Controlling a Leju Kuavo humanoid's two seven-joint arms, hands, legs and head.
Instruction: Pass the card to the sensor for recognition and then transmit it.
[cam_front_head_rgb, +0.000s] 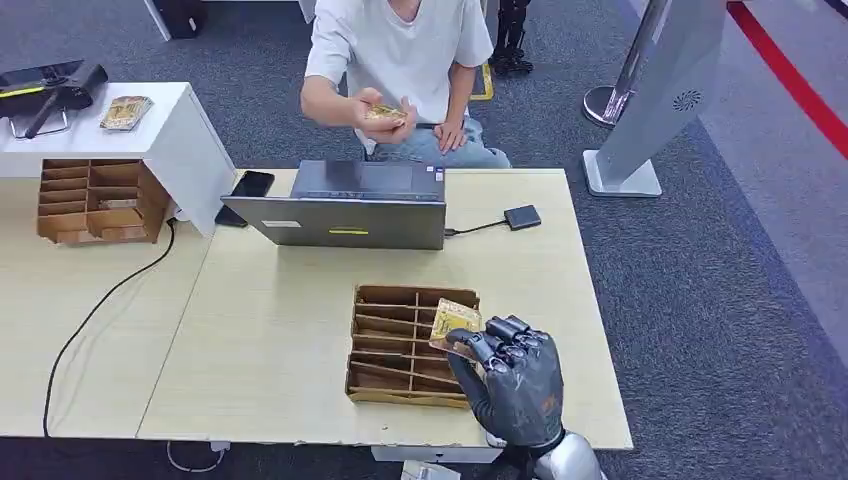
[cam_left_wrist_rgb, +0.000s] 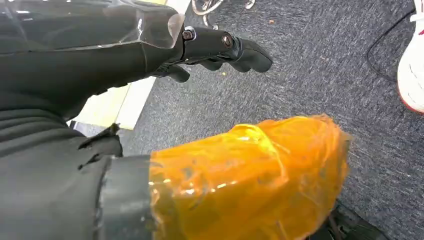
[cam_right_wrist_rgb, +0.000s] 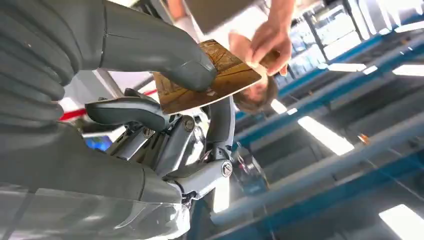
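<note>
While my right hand (cam_front_head_rgb: 512, 375) pinches the card (cam_front_head_rgb: 454, 325) upright, the sensor (cam_front_head_rgb: 522, 217) lies ahead across the table, well apart.

The table (cam_front_head_rgb: 270, 330) looks like pale matt wood, the sorting box (cam_front_head_rgb: 385, 350) like brown cardboard, the laptop (cam_front_head_rgb: 345, 222) like grey brushed metal, and the floor (cam_front_head_rgb: 720, 300) is rough grey carpet.

bright even light | soft shadows | ceiling lamps glare
</note>
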